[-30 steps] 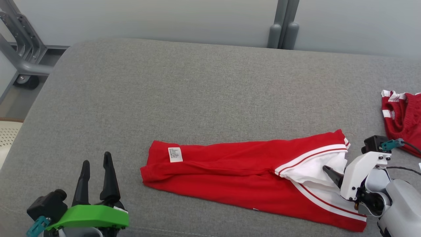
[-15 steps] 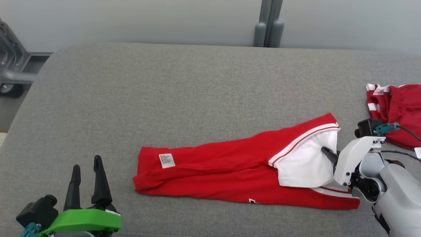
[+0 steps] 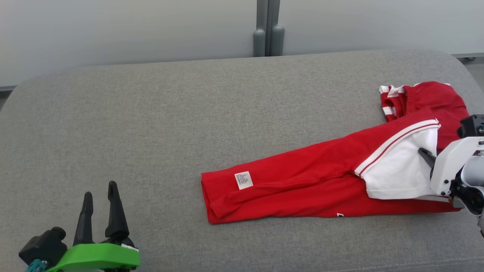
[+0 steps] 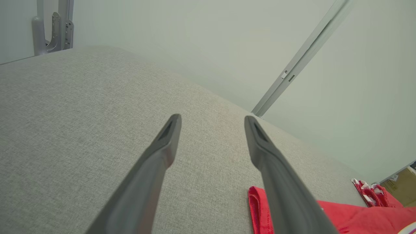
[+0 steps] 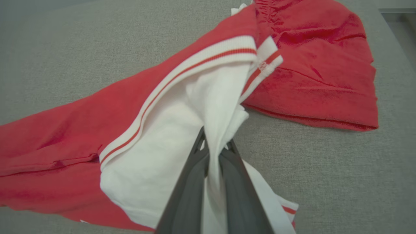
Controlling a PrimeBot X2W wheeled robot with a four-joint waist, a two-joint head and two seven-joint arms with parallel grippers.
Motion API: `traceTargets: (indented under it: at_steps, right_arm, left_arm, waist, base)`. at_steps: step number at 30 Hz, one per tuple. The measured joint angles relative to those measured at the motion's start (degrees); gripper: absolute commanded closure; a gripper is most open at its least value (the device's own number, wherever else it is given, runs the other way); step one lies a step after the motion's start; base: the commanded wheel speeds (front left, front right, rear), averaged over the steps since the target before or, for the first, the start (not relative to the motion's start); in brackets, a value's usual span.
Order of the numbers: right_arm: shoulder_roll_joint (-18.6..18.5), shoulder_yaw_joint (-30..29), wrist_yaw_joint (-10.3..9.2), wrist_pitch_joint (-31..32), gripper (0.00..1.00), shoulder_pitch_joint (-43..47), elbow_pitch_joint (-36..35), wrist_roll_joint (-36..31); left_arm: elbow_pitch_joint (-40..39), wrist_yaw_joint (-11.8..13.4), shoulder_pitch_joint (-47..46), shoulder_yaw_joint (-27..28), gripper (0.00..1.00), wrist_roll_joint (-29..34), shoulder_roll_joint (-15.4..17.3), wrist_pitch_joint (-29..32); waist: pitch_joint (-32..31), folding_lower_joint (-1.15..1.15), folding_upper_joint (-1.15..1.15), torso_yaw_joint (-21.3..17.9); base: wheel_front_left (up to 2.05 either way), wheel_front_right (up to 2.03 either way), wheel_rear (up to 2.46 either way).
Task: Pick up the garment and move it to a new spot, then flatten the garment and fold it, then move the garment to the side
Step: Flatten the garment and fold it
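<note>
The garment [image 3: 295, 181] is red with white, red-striped trim, folded into a long band on the grey cushion [image 3: 170, 113]. A white label [image 3: 244, 180] shows near its left end. My right gripper [image 3: 423, 153] is shut on the white fabric at its right end. In the right wrist view the white cloth bunches up between the fingertips of the right gripper [image 5: 213, 143], and the red of the garment [image 5: 65, 136] trails left. My left gripper [image 3: 100, 190] stands open at the lower left, apart from the cloth. In the left wrist view the left gripper [image 4: 213, 118] holds nothing.
A second red piece with white stripes [image 3: 431, 100] lies crumpled at the back right, touched by the held end; the right wrist view shows this second piece [image 5: 318, 65] too. The cushion's rounded right edge [image 3: 465, 71] is close. A grey post [image 3: 267, 37] stands behind the cushion.
My right gripper has shut on the white end and pulled the garment rightward and back until its end meets the second red piece. The head view has swung right. The left gripper stays open.
</note>
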Motion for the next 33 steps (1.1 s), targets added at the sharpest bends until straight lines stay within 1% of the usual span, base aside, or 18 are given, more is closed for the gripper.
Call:
traceTargets:
  at_steps: [3, 6, 10, 15, 17, 26, 33]
  right_arm:
    - [-0.74, 0.34, 0.00, 0.02, 1.00, 0.00, -0.05, 0.02]
    - [-0.51, 1.36, 0.00, 0.08, 1.00, 0.00, -0.69, 0.29]
    - [1.05, 2.05, 0.00, 0.08, 1.00, 0.01, -2.18, 2.35]
    - [3.38, 5.36, 0.00, 0.59, 1.00, 0.09, -6.78, 5.23]
    - [4.20, 6.20, 0.00, 0.60, 1.00, 0.35, -8.37, 6.87]
    - [6.90, 13.44, 0.00, 1.55, 1.00, 1.07, -15.55, 9.29]
    - [9.43, 16.13, 0.00, 2.10, 1.00, 1.58, -17.12, 10.21]
  left_arm:
    - [0.01, 0.00, 0.37, -0.11, 0.00, -0.01, 0.00, 0.00]
    - [0.04, 0.01, 0.43, -0.37, 0.00, -0.18, 0.00, 0.00]
    - [0.27, 0.46, 0.46, -0.86, 0.00, -0.35, 0.00, 0.00]
    - [0.45, 0.48, 0.51, -2.24, 0.00, -0.49, 0.00, 0.00]
    - [0.69, 0.48, 0.51, -2.80, 0.00, -0.49, 0.00, 0.00]
    - [0.93, 0.49, 0.51, -4.14, 0.00, -0.59, 0.01, 0.00]
    - [1.04, 0.58, 0.51, -4.69, 0.00, -1.57, 0.01, 0.00]
  waist:
    - [-0.33, 0.00, 0.00, -1.40]
    - [-0.76, 0.00, 0.00, -2.57]
    - [-1.31, 0.00, 0.00, -3.40]
    - [-2.01, 0.00, 0.00, -3.84]
    - [-2.12, 0.00, 0.00, -3.60]
    - [-2.84, 0.00, 0.00, -1.01]
    - [-3.30, 0.00, 0.00, 2.30]
  base:
    - [0.00, 0.00, 0.00]
    - [0.00, 0.00, 0.00]
    - [0.00, 0.00, 0.00]
    - [0.00, 0.00, 0.00]
    - [0.00, 0.00, 0.00]
    - [0.00, 0.00, 0.00]
    - [0.00, 0.00, 0.00]
